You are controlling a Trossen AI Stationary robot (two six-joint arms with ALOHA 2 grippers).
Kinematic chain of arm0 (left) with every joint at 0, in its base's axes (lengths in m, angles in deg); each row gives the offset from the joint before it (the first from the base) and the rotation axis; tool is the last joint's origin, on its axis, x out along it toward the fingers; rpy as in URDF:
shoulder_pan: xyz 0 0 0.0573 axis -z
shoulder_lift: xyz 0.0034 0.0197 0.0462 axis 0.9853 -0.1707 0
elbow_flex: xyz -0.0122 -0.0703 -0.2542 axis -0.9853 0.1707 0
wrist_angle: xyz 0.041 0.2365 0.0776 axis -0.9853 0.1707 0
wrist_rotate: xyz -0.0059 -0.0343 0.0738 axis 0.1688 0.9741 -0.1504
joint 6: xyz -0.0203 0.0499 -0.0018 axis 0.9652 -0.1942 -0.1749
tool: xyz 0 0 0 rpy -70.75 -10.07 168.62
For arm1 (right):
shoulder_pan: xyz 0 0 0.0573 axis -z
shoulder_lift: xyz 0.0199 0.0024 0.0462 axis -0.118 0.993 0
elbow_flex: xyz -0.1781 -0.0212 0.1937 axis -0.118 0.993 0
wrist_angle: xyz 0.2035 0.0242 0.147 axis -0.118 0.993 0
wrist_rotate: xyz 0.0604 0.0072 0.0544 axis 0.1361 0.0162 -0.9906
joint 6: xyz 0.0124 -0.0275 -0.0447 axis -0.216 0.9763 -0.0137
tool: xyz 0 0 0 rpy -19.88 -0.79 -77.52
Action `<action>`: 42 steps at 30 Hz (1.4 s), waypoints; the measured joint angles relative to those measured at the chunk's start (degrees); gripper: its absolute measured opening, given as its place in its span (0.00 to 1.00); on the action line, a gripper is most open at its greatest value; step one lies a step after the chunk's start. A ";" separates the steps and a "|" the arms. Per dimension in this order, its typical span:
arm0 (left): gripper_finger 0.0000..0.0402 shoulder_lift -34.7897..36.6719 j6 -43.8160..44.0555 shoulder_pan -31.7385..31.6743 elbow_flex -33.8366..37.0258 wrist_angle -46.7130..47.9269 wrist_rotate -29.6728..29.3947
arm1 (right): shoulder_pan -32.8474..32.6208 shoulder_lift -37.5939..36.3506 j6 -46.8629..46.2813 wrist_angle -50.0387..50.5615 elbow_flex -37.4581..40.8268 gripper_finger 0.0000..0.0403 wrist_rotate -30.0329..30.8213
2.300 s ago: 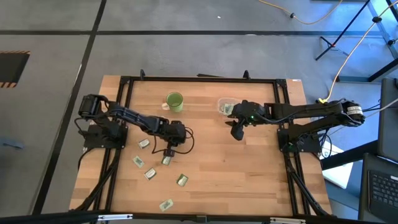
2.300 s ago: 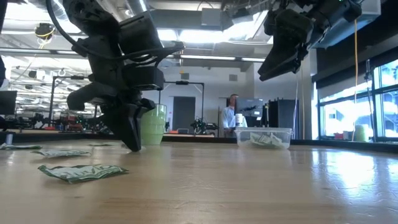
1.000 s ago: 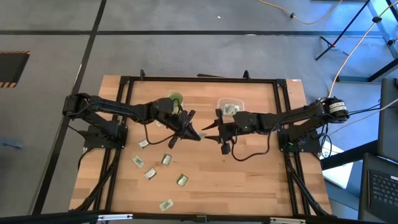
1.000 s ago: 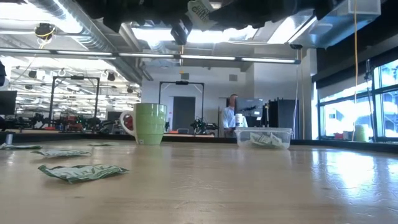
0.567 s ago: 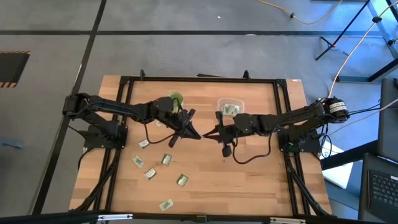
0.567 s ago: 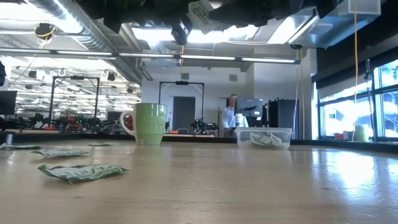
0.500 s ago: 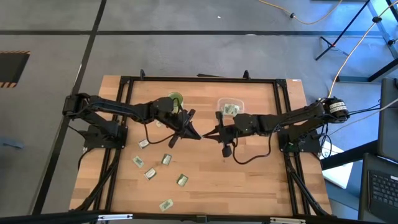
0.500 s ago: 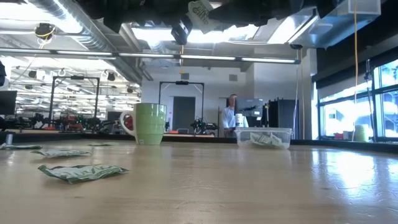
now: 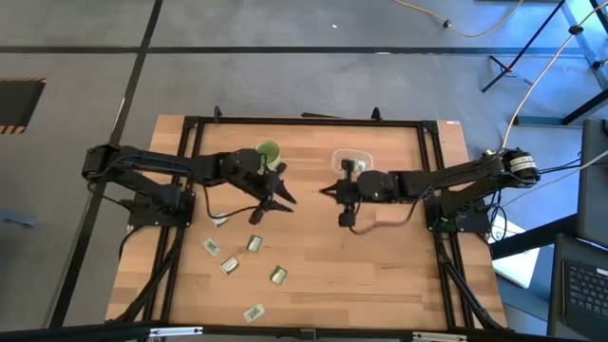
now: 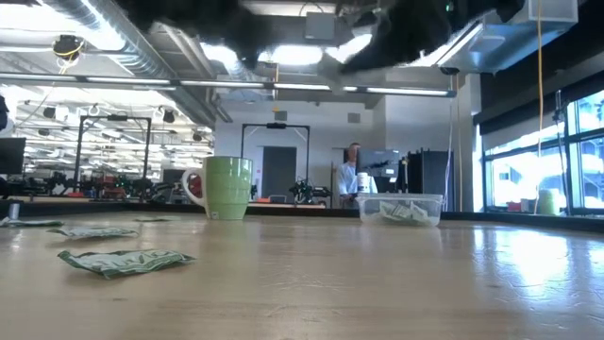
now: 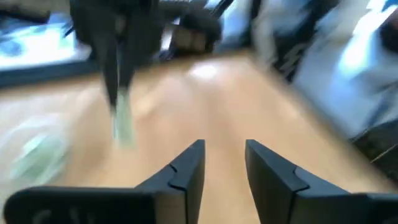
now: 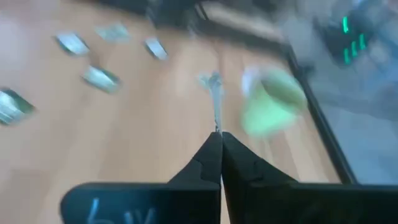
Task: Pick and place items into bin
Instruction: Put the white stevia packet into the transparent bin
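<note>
Two hands meet mid-frame in the high view: left hand (image 9: 282, 197) and right hand (image 9: 328, 191), with the bin (image 9: 352, 163) just above the right one. Low view: bin (image 10: 401, 209) right of centre on the worktop (image 10: 377, 283). Left wrist view: fingers (image 11: 189, 168) spread, nothing between them. Right wrist view: hand (image 12: 218, 138) pinched shut on a thin packet (image 12: 215, 93).

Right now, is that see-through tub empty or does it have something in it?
Not empty. The tub on the table holds a few packets, visible through its clear wall.
</note>
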 joint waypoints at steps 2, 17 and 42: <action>0.29 1.46 -1.86 0.51 0.00 6.34 -7.31 | 2.61 -0.58 -2.29 7.22 -1.12 0.00 0.37; 0.25 2.86 3.14 0.86 0.04 21.47 -16.66 | 24.05 3.24 -4.52 25.98 -2.60 0.00 0.39; 0.23 2.83 5.55 0.94 0.04 23.05 -16.70 | 28.21 13.36 -3.52 28.99 -2.60 0.11 2.17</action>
